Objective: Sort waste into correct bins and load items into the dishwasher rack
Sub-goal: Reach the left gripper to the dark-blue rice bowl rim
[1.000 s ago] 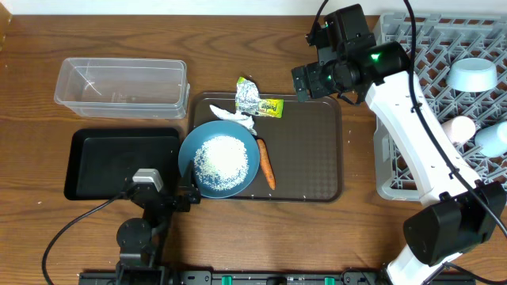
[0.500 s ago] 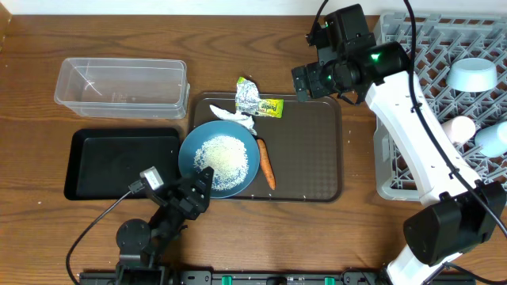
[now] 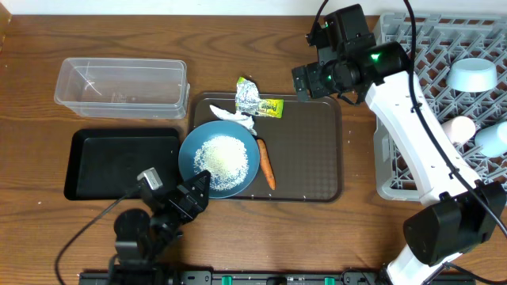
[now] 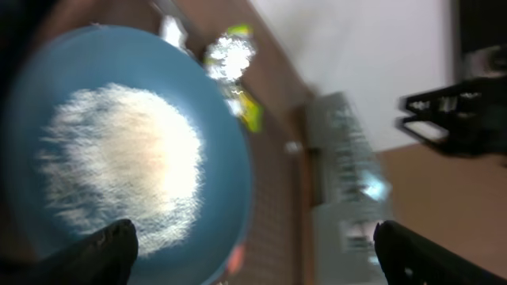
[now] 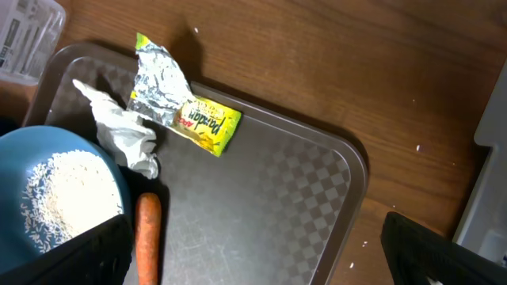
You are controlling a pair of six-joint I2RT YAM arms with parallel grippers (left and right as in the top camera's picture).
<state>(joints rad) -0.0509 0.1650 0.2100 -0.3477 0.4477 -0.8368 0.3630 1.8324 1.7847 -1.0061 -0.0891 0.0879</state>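
Note:
A round blue plate [image 3: 219, 162] heaped with white rice [image 3: 222, 156] sits on the brown serving tray [image 3: 317, 158]. An orange carrot [image 3: 266, 165] lies right of it, with a white tissue [image 3: 238, 119] and a silver-and-yellow-green wrapper [image 3: 257, 100] behind. My left gripper [image 3: 200, 185] is open at the plate's front-left rim; its wrist view shows the plate [image 4: 226, 142] and rice [image 4: 119, 170] close below the gripper [image 4: 253, 261]. My right gripper [image 3: 306, 80] hangs open above the tray's back right, over the bare tray [image 5: 277, 198] in its wrist view. Chopsticks are out of view.
A clear tub [image 3: 119, 87] stands at the back left, a black tray [image 3: 119, 162] in front of it. The grey rack [image 3: 428, 47] at the right holds a light blue bowl [image 3: 473, 74] and cups [image 3: 459, 127].
My left arm has swung from its rest at the front edge towards the blue plate, fingers now pointing at its front-left rim. The right arm has not moved.

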